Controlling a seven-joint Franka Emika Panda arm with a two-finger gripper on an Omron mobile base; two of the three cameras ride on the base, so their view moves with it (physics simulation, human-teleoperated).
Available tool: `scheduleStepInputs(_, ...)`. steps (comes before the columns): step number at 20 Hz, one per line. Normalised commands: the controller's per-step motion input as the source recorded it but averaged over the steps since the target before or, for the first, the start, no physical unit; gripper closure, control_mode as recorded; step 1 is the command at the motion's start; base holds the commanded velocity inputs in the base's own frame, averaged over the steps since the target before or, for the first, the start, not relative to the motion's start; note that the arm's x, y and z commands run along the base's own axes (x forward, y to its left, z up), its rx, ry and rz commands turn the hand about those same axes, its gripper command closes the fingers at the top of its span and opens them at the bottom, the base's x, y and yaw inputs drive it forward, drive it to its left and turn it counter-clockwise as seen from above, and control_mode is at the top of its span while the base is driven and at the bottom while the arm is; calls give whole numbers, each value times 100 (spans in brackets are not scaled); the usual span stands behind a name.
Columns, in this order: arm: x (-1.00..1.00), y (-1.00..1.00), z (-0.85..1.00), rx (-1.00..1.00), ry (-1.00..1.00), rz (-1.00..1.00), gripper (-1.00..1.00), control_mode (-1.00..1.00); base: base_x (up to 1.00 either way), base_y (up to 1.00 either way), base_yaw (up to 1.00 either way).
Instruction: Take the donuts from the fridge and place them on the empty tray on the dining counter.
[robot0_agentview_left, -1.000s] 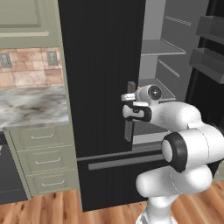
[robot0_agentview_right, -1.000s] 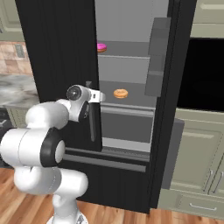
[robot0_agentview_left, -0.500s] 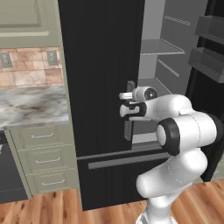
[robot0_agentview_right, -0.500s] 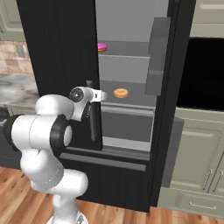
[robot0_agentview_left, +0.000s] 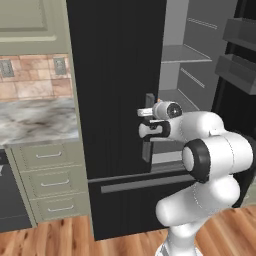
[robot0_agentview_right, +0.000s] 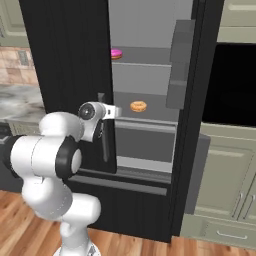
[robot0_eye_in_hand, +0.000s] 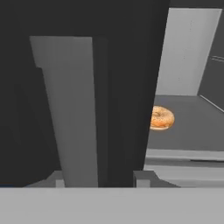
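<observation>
Black and half open, the fridge (robot0_agentview_right: 70, 60) has its right door swung wide while the gripper (robot0_eye_in_hand: 99, 177) is open around the grey handle (robot0_eye_in_hand: 76, 113) of the left door, one fingertip on each side of the bar. Inside the fridge, the pink donut (robot0_agentview_right: 116, 53) sits on an upper shelf. The orange donut (robot0_agentview_right: 138, 106) lies on the shelf below, just right of the handle.

The arm (robot0_agentview_left: 210, 165) was built of glossy white, rounded shells, bulbous at the lower right of the left base view, with a broad dark band ringing each joint. A round dark-grey disc with a lighter centre capped the wrist (robot0_agentview_right: 89, 112). The claw (robot0_agentview_left: 146, 122) was small, dark and blocky, beyond a white hand.
</observation>
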Motion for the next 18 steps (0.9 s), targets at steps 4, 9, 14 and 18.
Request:
scheduleStepInputs(4,-73,18,15,0,26,-2,100,-100,0,0,0)
scheduleStepInputs(9,-78,51,10,0,3,-6,100,-100,0,0,0)
scheduleStepInputs(14,-69,73,9,6,-9,-21,100,-100,0,0,0)
scheduleStepInputs(18,-69,99,4,12,-13,-30,100,-100,0,0,0)
